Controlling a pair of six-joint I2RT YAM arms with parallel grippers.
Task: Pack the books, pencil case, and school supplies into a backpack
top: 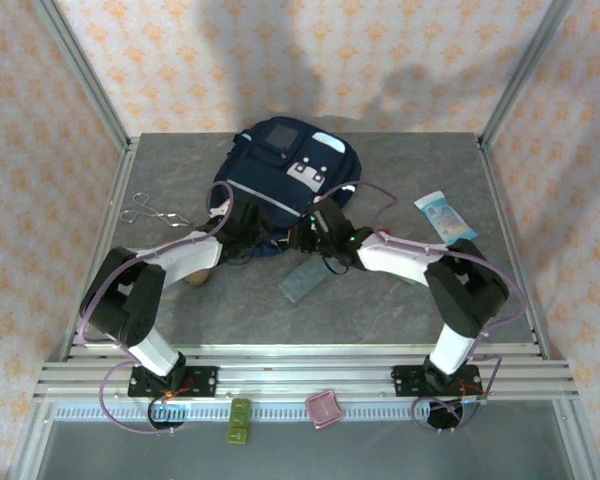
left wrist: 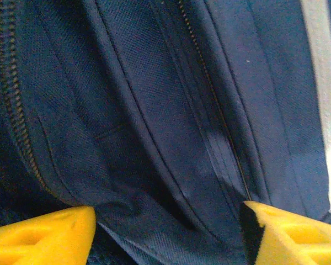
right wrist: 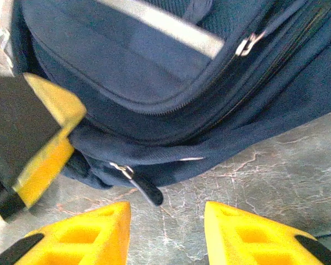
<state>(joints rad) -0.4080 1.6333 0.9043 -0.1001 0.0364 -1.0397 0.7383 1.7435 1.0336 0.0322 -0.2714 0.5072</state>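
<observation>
Right gripper [right wrist: 166, 234]: jaws parted, nothing between them, only bare table [right wrist: 276, 165] showing through the gap. It sits low at the near edge of the backpack [top: 280, 165]. A dark zipper pull [right wrist: 137, 181] hangs off the bag's lower seam just ahead of the fingertips, not touching them.

Left gripper [left wrist: 165, 234]: jaws spread wide, tips pushed right up to the navy fabric. A fold of cloth bulges in the space between the tips; cannot tell whether either finger presses on it. Zipper teeth [left wrist: 14, 110] run down the left of the wrist view, and a white strip [left wrist: 320, 110] runs down the right.

From above, both arms reach in to the bag's near side, left gripper at its left corner, right gripper just beside it to the right.

Backpack lies flat at the middle-far part of the table, grey patch facing up.

Pencil case [top: 305, 280]: on the table just near of the bag, lying at a slant below the right gripper, apart from it.

A small rounded brown object shows beside the left forearm.

Red piece [top: 323, 408] and green piece [top: 240, 420]: on the frame strip at the near edge, between the arm bases, well apart from the bag.

Scissors [top: 145, 212] lie left of the bag, and a tube [top: 445, 216] right of it.
</observation>
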